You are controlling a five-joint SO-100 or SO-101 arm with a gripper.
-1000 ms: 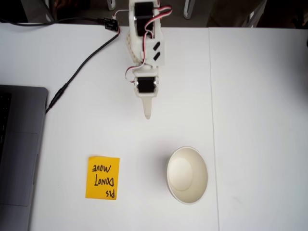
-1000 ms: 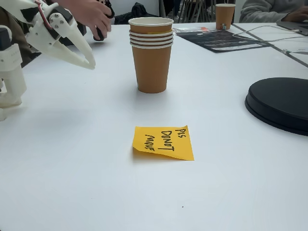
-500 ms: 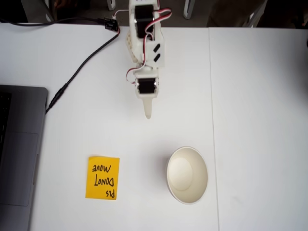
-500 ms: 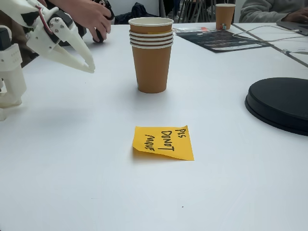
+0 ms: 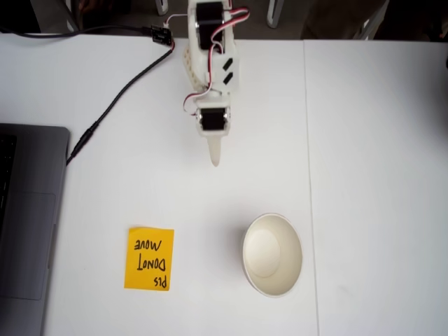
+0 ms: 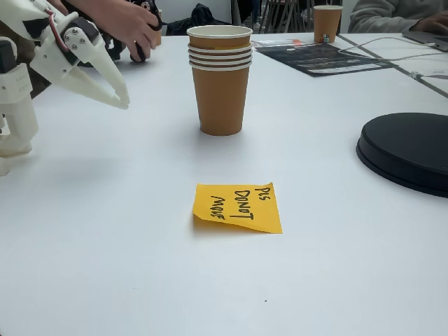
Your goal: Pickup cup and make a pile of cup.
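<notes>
Pile of cup (image 6: 221, 77) stands upright at upper centre of the side-on fixed view: brown paper cups nested, three rims stacked below the top lip. In the top-down fixed view the same pile (image 5: 272, 253) sits in the lower centre-right, cream-white inside showing, on the white table (image 5: 378, 175).

Gripper (image 6: 120, 98) at upper left of the side-on view, raised off the table, tips pointing down and to the right toward the pile, well apart from it. Fingers lie close together with only a thin gap near the tips; nothing between them. In the top-down view the gripper (image 5: 215, 159) shows as one narrow white point in the upper centre, aimed down-frame, well above the pile.

Orange sticky note (image 6: 238, 207) lies flat at centre of the side-on view, nearer the camera than the pile; handwriting reads "PLS DONOT MOVE". Top-down: note (image 5: 149, 258) at lower left, left of the pile, apart from it.

Grey laptop (image 5: 28, 224) at left edge. Black cable (image 5: 119, 98) crosses upper left.

Black round disc (image 6: 406, 150) at right edge. A person's hand (image 6: 122, 17) at top left behind the arm. Another brown cup (image 6: 327, 23) far back, top right.
</notes>
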